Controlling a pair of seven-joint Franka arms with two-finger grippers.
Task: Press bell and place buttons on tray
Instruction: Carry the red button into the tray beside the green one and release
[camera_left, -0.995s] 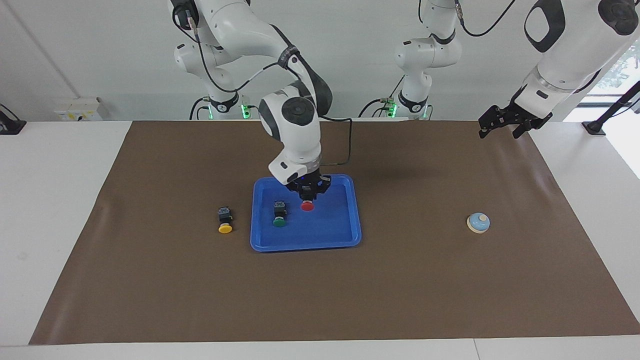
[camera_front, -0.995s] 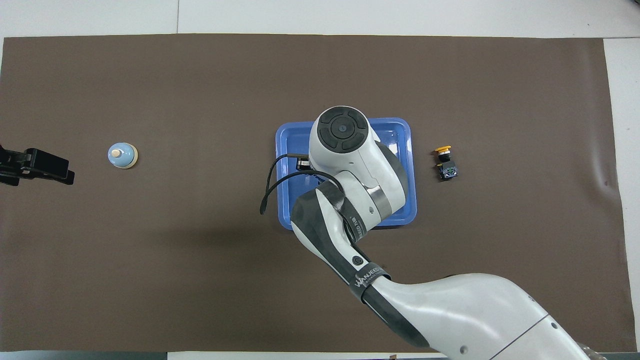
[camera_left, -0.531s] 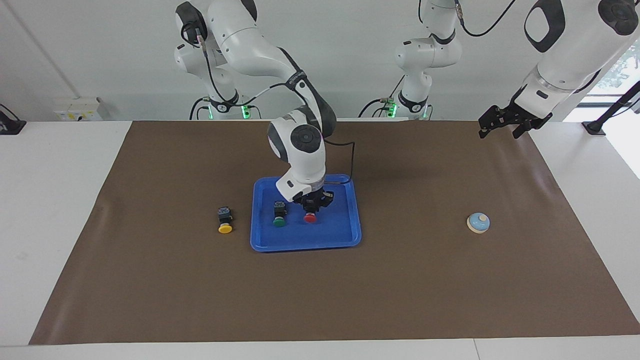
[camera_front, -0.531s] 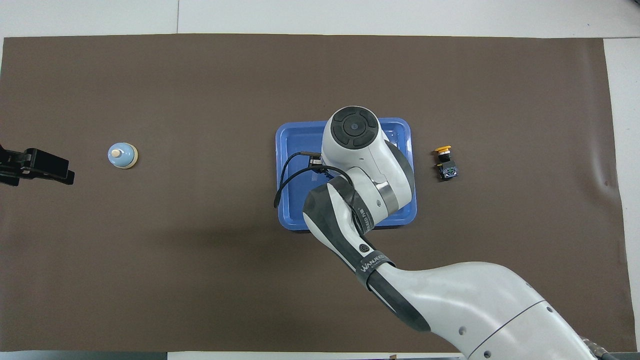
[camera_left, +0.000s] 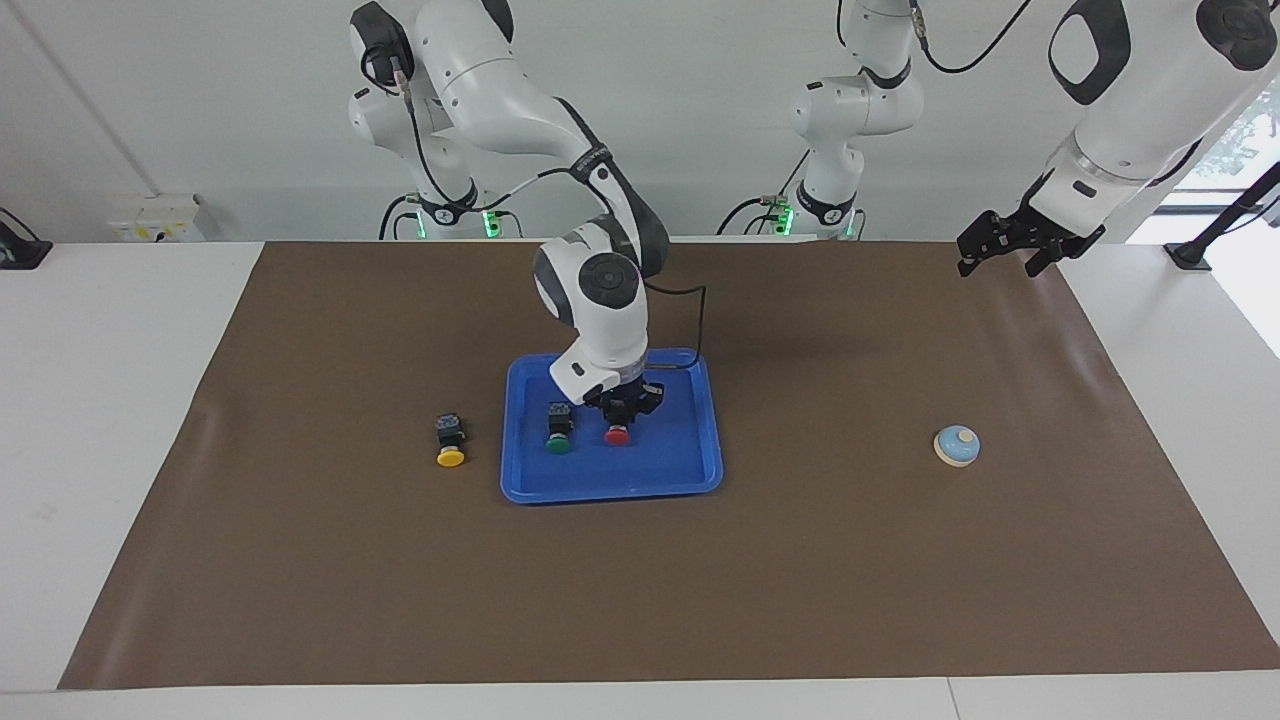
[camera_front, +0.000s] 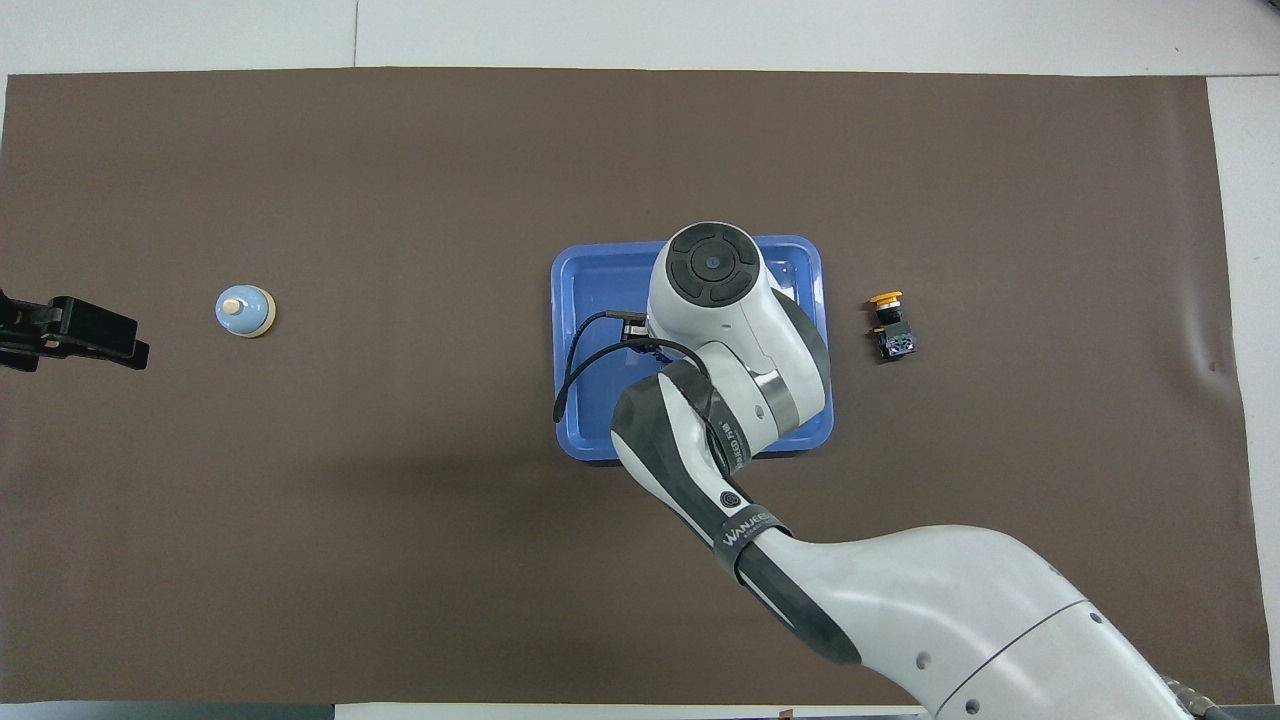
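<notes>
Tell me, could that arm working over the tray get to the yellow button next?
Probably yes. The yellow button sits alone on the brown mat beside the tray, nothing around it, and the right gripper is close by.

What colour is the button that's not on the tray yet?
Yellow. The yellow button lies on the brown mat beside the blue tray, clearest in the facing view.

In the overhead view the white right arm (camera_front: 740, 340) hides the green-capped and red-capped push buttons. The black left gripper (camera_front: 70, 330) is cut off there by the picture's edge.
</notes>
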